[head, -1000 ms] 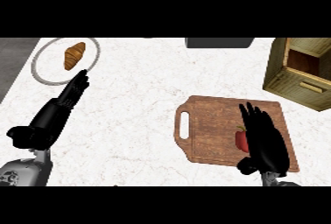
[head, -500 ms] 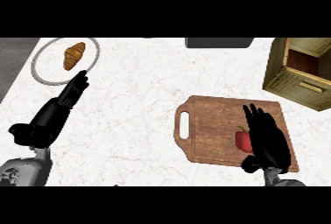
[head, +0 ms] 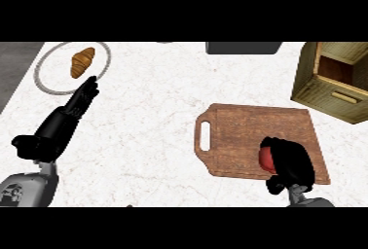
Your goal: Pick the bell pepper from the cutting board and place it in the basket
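A red bell pepper [head: 266, 159] lies near the front edge of the wooden cutting board [head: 248, 131], mostly hidden. My right hand [head: 290, 160] covers it, with the fingers curled over and round it. The wooden basket [head: 335, 80] stands at the far right of the counter, its opening facing up. My left hand [head: 63, 121] rests open at the left, fingers straight and pointing toward the plate.
A round plate [head: 45, 73] with a croissant [head: 82, 62] sits at the back left. A dark grey object [head: 242, 47] lies at the counter's back edge. The counter's left edge borders a grey strip [head: 16, 68].
My right hand's fingers were straight over the board and have curled down round the pepper. The left hand has not moved.
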Action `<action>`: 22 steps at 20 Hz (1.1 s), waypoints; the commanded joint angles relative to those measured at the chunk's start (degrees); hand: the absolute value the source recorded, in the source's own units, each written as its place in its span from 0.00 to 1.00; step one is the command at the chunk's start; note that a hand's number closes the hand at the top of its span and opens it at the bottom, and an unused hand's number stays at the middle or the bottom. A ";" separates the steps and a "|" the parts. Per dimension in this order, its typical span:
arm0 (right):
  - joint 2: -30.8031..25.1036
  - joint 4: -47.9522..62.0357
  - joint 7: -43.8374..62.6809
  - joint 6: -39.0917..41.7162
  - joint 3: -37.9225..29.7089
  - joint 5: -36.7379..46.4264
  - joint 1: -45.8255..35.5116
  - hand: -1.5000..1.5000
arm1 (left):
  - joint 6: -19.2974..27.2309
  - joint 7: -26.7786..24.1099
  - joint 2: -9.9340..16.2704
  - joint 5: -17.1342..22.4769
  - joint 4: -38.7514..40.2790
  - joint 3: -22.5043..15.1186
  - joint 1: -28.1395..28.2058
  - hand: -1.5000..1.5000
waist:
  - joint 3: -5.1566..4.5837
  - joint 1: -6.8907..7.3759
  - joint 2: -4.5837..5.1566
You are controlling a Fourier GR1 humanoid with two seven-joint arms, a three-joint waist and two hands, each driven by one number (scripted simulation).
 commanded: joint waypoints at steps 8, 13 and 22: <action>-2.91 6.79 -5.72 -3.21 2.51 5.94 -2.93 1.00 | 0.69 -2.84 -3.29 -1.11 0.74 -0.70 2.24 0.50 | 0.04 0.11 0.41; 1.98 -0.66 -2.98 11.54 -4.03 -4.94 -11.42 1.00 | 0.44 -0.67 -2.75 -0.17 -1.35 -1.08 1.88 0.50 | 0.01 0.04 0.31; 9.03 -3.81 0.89 9.20 -8.02 -9.29 -17.12 1.00 | 1.43 -0.86 -2.92 -0.96 -0.26 -1.09 1.55 0.50 | 0.04 -0.04 0.23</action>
